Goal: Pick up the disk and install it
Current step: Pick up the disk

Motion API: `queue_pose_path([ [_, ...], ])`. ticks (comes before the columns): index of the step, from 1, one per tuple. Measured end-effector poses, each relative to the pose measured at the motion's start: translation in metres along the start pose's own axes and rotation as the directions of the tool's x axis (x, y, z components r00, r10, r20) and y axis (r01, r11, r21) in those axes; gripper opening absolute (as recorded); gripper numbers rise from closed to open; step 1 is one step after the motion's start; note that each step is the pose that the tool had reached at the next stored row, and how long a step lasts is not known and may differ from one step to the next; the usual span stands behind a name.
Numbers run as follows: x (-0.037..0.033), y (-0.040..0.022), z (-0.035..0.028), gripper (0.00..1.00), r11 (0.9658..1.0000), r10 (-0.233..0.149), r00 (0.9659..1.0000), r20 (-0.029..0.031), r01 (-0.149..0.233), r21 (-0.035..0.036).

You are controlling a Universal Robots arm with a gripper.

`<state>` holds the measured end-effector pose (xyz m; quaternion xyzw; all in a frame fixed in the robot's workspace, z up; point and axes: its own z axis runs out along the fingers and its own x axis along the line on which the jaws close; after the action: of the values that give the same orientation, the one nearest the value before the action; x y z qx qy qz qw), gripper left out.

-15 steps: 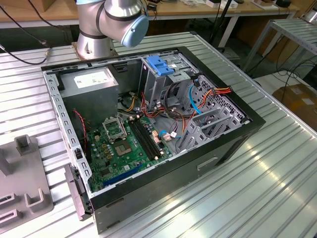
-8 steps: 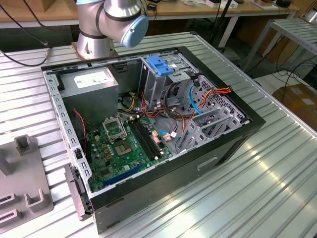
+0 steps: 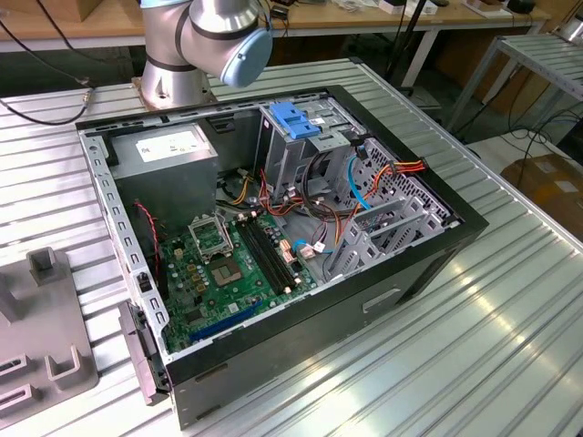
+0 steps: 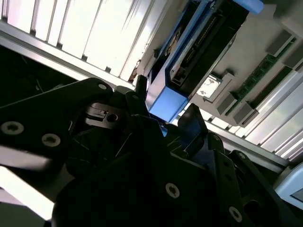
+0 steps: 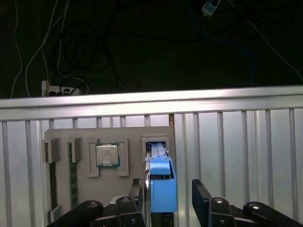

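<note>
Black fingers [image 5: 201, 195] of our gripper [image 5: 168, 189] sit closest to us in the first wrist view. They are partly open, one on each side of the disk [image 5: 161, 187]. The disk stands on its thin edge in a slot of the grey tray [image 5: 132, 137], near a small square chip [image 5: 107, 155]. The tray lies on the ribbed metal table [image 5: 236, 156]. One finger is just beside the disk and the other is a little apart, so we are not holding it yet. We think we are at the picking-up step, right at the grab. A good grab calls for both fingers to close evenly on the flat sides, so the disk does not tip. In the exterior view the open computer case [image 3: 410, 273] waits, with its tall metal cage [image 3: 291, 146] inside.
</note>
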<state>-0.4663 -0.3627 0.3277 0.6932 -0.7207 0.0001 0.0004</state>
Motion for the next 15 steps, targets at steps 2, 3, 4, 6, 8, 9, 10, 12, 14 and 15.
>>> queue_pose_path([
  [2, 0.0, 0.0007, 0.0008, 0.54, 0.9999, -0.012, 0.9999, -0.0021, 0.012, 0.0025],
  [3, 0.0001, 0.0017, 0.0013, 0.54, 0.9999, -0.015, 0.9999, -0.0022, 0.015, 0.0028],
  [4, 0.0002, 0.0025, 0.0017, 0.54, 0.9998, -0.017, 0.9998, -0.0025, 0.017, 0.0038],
  [6, 0.0008, 0.0044, 0.0024, 0.54, 0.9996, -0.025, 0.9997, -0.0056, 0.025, 0.0107],
  [8, 0.0013, 0.0052, 0.0026, 0.54, 0.9993, -0.031, 0.9994, -0.0117, 0.032, 0.0188],
  [9, 0.0015, 0.0053, 0.0026, 0.54, 0.9991, -0.034, 0.9993, -0.0152, 0.035, 0.0245],
  [10, 0.0015, 0.0052, 0.0037, 0.54, 0.999, -0.036, 0.9992, -0.0167, 0.037, 0.0266],
  [12, 0.0015, 0.0053, 0.0067, 0.54, 0.999, -0.037, 0.9992, -0.0171, 0.037, 0.0262],
  [14, 0.0015, 0.0054, 0.0096, 0.54, 0.999, -0.037, 0.9992, -0.0171, 0.037, 0.0259],
  [15, 0.0015, 0.0054, 0.0111, 0.54, 0.999, -0.037, 0.9992, -0.017, 0.037, 0.0256],
])
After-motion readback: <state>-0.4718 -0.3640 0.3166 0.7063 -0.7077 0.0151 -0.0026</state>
